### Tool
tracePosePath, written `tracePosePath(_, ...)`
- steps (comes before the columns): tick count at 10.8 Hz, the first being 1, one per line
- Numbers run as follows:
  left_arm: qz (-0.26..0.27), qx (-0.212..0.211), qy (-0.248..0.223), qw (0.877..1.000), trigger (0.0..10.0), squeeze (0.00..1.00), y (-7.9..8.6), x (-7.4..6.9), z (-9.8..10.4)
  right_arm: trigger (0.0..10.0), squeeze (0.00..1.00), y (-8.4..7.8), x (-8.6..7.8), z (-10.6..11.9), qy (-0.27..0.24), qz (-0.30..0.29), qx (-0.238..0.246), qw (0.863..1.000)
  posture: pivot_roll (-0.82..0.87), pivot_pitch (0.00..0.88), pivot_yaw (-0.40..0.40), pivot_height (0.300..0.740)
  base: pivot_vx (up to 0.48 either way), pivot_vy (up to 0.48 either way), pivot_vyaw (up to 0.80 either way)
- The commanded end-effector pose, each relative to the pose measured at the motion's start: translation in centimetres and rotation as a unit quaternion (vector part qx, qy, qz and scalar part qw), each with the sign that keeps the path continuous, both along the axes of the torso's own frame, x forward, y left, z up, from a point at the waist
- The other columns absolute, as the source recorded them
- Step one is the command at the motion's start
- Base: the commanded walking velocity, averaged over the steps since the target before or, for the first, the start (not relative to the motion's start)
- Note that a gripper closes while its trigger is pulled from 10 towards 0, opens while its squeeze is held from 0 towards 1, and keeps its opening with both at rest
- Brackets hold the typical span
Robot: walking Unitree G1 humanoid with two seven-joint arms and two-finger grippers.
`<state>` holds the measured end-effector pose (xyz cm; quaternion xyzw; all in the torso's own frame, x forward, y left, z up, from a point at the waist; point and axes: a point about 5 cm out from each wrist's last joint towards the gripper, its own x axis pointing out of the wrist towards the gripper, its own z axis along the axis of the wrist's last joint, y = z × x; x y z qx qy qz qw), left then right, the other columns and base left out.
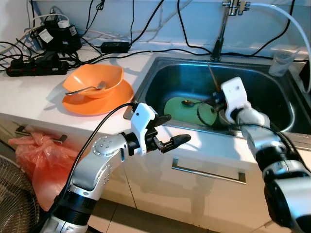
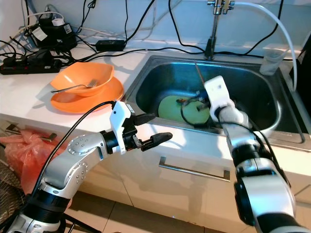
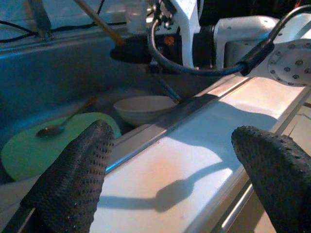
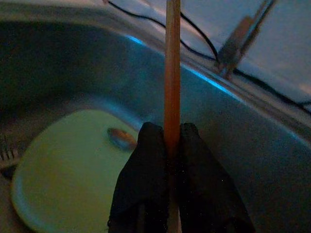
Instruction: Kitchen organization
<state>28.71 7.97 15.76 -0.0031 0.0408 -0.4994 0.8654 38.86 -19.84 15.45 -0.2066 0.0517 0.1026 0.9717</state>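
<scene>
Entry, mid-task. My right gripper [image 4: 165, 145] is down inside the sink [image 1: 272, 77], its two fingers pressed onto a thin wooden stick [image 4: 172, 68], probably a chopstick, which stands up between them toward the tap [image 1: 221, 34] at 12 o'clock. My left gripper [image 1: 170, 130] hovers over the front strip of the worktop [image 1: 29, 92] at the sink's 7 o'clock edge, fingers spread wide and holding nothing.

Still in the basin: a green plate [image 1: 180, 108] with a spoon [image 1: 189, 102] lying on it, and a pale bowl [image 3: 143, 109] just beside the plate, near the right gripper. On the worktop at 9 o'clock from the sink sits an orange bowl [image 1: 95, 80] on an orange plate [image 1: 97, 104], a fork [image 1: 87, 89] resting in the bowl. A clear cup [image 1: 282, 62] stands at the sink's far right corner, about 2 o'clock. Power strips and cables [image 1: 39, 65] crowd the far left of the worktop; a red plastic bag [image 1: 36, 150] hangs from the drawer handle below.

Judgement on progress: early. One stick is in hand, not yet lifted clear; plate, spoon, bowl and the orange set all look unsorted. I cannot tell where the items are meant to go.

Labels and writing: none legible on any item or on the arms
</scene>
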Motion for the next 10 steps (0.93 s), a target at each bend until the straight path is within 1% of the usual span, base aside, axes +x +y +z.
tracePosePath(1, 0.002, 0.003, -0.011, 1.0, 10.0, 1.0, 0.4, -0.1, 0.5, 10.0, 0.0, 0.6, 0.2, 0.2, -0.004, 0.01, -0.001, 1.0, 0.04, 0.0, 0.072, 0.74, 0.0, 0.0, 0.0)
tracePosePath(2, 0.001, 0.003, -0.01, 1.0, 10.0, 1.0, 0.4, -0.1, 0.4, 10.0, 0.0, 0.9, 0.3, 0.3, -0.003, 0.017, 0.008, 1.0, 0.04, 0.0, 0.072, 0.74, 0.0, 0.0, 0.0)
tracePosePath(3, 0.0, 0.004, -0.009, 1.0, 10.0, 1.0, 0.3, -0.1, 0.4, 10.0, 1.0, 1.4, 0.4, 0.2, -0.001, 0.023, 0.018, 1.0, 0.04, 0.0, 0.072, 0.74, 0.0, 0.0, 0.0)
tracePosePath(6, 0.0, 0.003, -0.008, 1.0, 10.0, 1.0, 0.2, -0.1, 0.3, 10.0, 1.0, 2.0, 0.3, -0.2, 0.006, 0.036, 0.024, 0.999, 0.04, 0.0, 0.071, 0.74, 0.0, 0.0, 0.0)
tracePosePath(10, 0.004, 0.005, -0.011, 1.0, 10.0, 1.0, 0.3, 0.2, 0.3, 10.0, 1.0, 2.0, 0.2, -0.5, 0.011, 0.042, 0.033, 0.999, 0.04, 0.0, 0.068, 0.74, 0.0, 0.0, 0.0)
